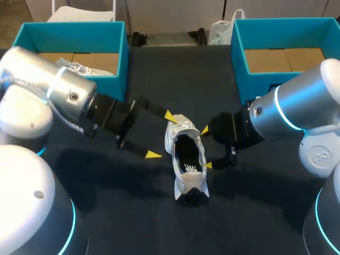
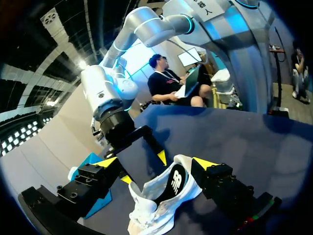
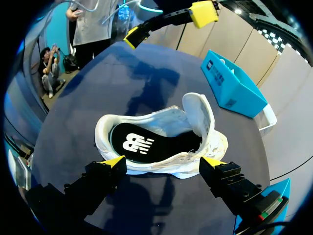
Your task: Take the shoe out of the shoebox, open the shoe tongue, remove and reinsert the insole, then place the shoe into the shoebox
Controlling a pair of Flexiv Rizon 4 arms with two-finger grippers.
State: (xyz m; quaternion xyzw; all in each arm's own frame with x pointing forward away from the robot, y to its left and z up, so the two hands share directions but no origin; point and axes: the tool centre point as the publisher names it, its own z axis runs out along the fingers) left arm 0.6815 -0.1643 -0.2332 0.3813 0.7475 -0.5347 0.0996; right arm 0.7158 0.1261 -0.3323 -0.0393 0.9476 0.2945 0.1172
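A white shoe (image 1: 186, 183) lies on its sole in the middle of a dark table (image 1: 255, 207), outside any box, with its heel towards the robot and its toe pointing away. Its tongue (image 3: 199, 110) is pulled up and forward, so the mouth gapes. A black insole (image 3: 146, 142) with a white mark lies flat inside.

The shoe looks light and soft. Its thin fabric walls would fold under a pinch, the sole and heel look firmer, and the insole would likely bend rather than slide out stiffly. The heel rim, or a side wall near the heel, seems the best place to steady it. The heel edge of the insole looks easiest to pinch and lift.

The left gripper (image 1: 161, 135) is at the shoe's left side, fingers spread wide and holding nothing. One yellow tip is right beside the tongue, and I cannot tell whether it touches. The right gripper (image 1: 206, 147) is at the shoe's right side, also spread wide and holding nothing, with both tips just beside the side wall.

Two teal boxes stand at the far side of the table, well apart from the shoe. The left box (image 1: 69, 37) has something white inside, perhaps another shoe. The right box (image 1: 287, 34) shows a brown floor.

The likeliest obstacle is the arms themselves, which crowd the shoe from both sides and could get in each other's way.
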